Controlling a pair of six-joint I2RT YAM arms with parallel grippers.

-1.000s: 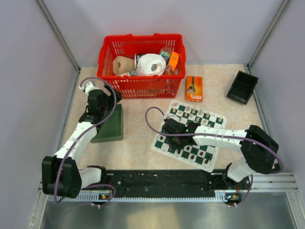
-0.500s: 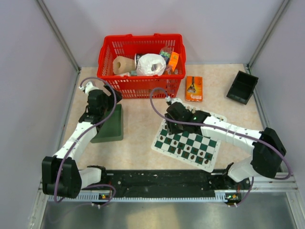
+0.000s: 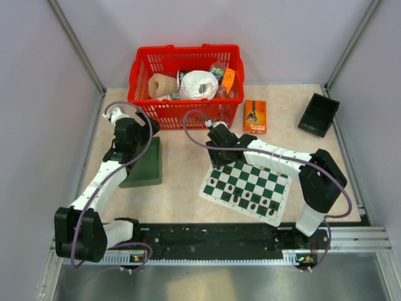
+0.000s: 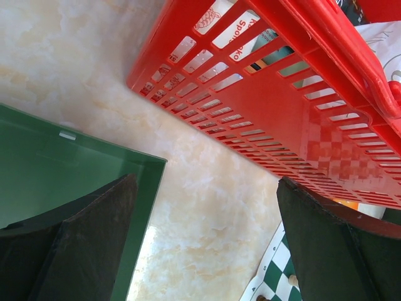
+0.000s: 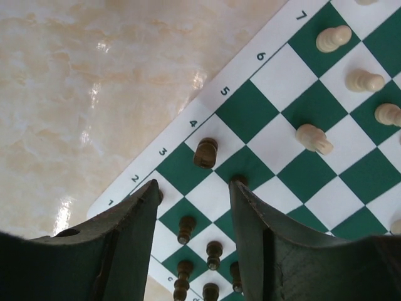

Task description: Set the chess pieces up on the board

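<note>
The green-and-white board lies right of centre, with dark pieces along its near rows. My right gripper hovers at the board's far left corner, open and empty. In the right wrist view it stands over the numbered edge of the board. A dark piece sits just ahead of it, more dark pieces stand between the fingers, and cream pieces are to the right. My left gripper is open and empty above the green tray, as the left wrist view shows.
A red basket full of goods stands at the back and also shows in the left wrist view. An orange box lies behind the board. A black tray sits at the far right. The green tray's corner is under my left gripper.
My right arm has swung from the middle of the board up and left to its far left corner. The left arm has not moved.
</note>
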